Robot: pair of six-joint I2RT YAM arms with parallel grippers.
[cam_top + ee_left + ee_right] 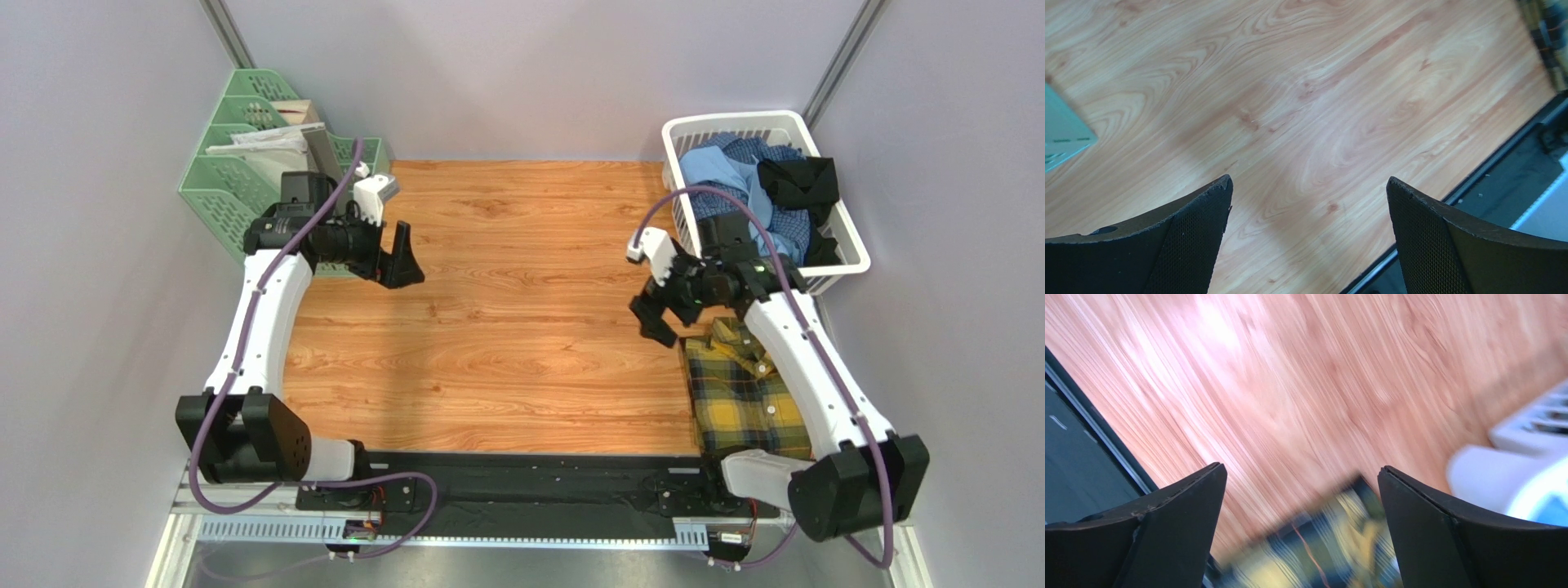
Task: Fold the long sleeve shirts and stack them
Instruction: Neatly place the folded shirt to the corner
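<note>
Plaid shirt (740,402) is lying folded on the wooden surface (515,331). Left pincer (402,270) and right pincer (655,324) are hovering spread apart, empty.

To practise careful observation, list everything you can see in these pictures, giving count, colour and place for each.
table: one, light wood, under everything
plaid shirt: one, yellow and black, folded at the table's near right edge
basket: one, white, far right corner
shirts in basket: several, light blue, blue-checked and black, heaped; exact count unclear
file rack: one, green, far left corner
papers: a few, pale, in the file rack
left gripper: one, black, open, over bare table on the left
right gripper: one, black, open, over bare table just left of the plaid shirt's far end
</note>
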